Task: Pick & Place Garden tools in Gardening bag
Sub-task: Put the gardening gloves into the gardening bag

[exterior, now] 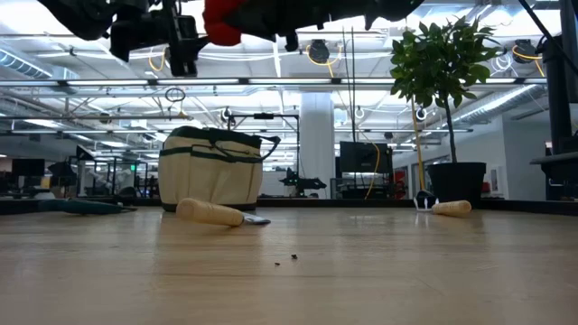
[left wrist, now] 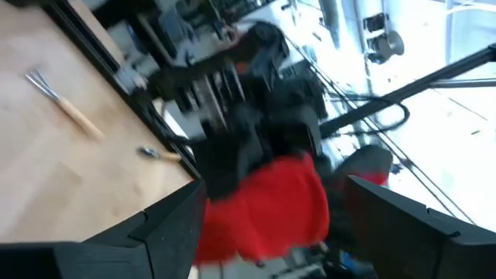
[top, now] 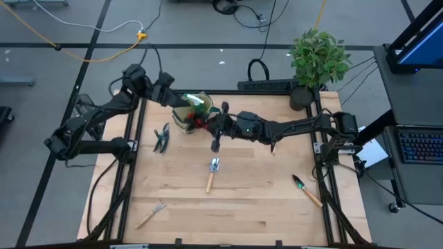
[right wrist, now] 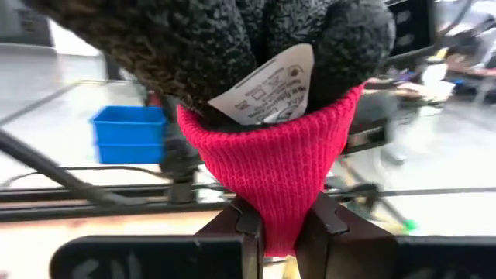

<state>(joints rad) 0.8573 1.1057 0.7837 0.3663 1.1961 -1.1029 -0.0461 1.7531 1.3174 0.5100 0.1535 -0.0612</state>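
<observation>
Right pincer (right wrist: pixel 280 225) clenched on the red cuff of the red-black gloves (right wrist: pixel 271 163), held aloft beside the gardening bag (top: pixel 188 111) near the worktop's far edge, presumably for dropping in; left pincer (left wrist: pixel 271 225) released, alongside.

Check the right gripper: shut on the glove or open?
Shut on it. In the right wrist view the right gripper pinches the red cuff of the red-black glove between its fingers, glove hanging raised off the table.

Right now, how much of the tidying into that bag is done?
Just begun. No tool pokes from the bag. The right fingers pinch the red-black gloves above it. Shears, two trowels and rake are left.
</observation>
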